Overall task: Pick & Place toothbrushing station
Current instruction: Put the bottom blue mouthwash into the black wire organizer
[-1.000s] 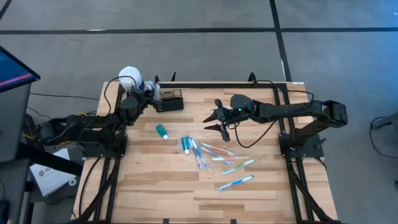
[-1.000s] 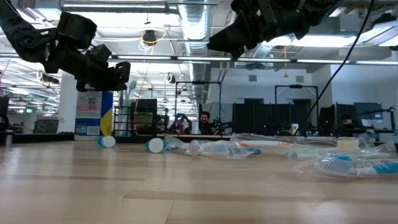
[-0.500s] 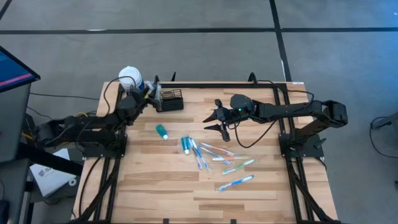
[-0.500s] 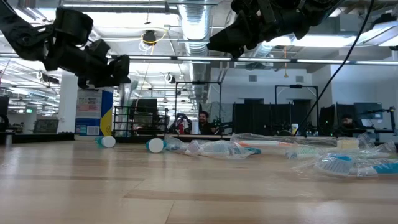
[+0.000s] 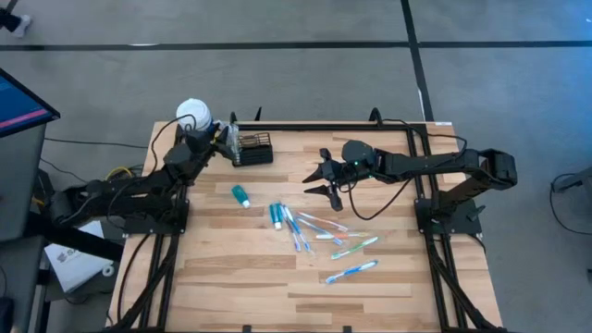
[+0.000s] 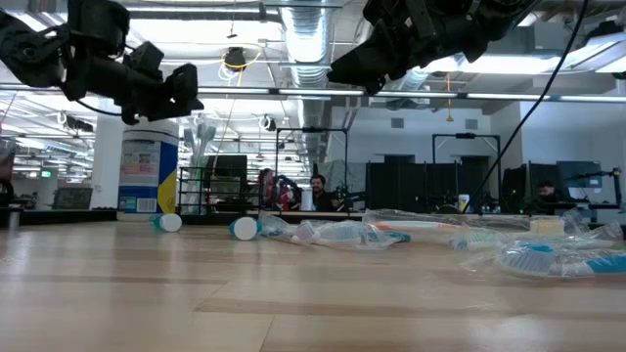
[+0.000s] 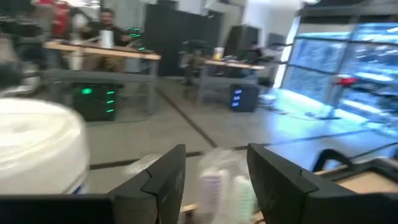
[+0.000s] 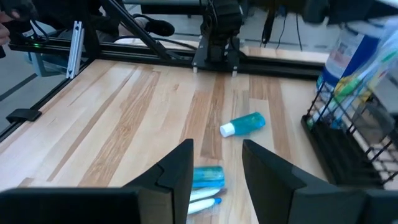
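The toothbrushing station [image 5: 252, 149], a small black wire-mesh caddy, stands on its base at the table's far left; it also shows in the right wrist view [image 8: 352, 147]. Plastic-wrapped toothbrushes [image 7: 225, 182] stand upright in its left end. My left gripper [image 5: 211, 140] hovers open above that end, between the caddy and the white-capped bottle [image 5: 192, 116]. In its wrist view the wrapped brushes show in the gap between its two fingers, with no touch visible. My right gripper [image 5: 326, 178] hangs open above the table's middle, far part, with nothing between its fingers.
Two teal toothpaste tubes [image 5: 240, 195] [image 5: 276, 215] and several wrapped toothbrushes [image 5: 353, 247] lie scattered on the middle of the wooden table. The blue-labelled bottle [image 6: 149, 176] stands at the far left corner beside the caddy. The near part of the table [image 5: 231, 296] is bare wood.
My left gripper has risen. The caddy and the things on the table have kept their places.
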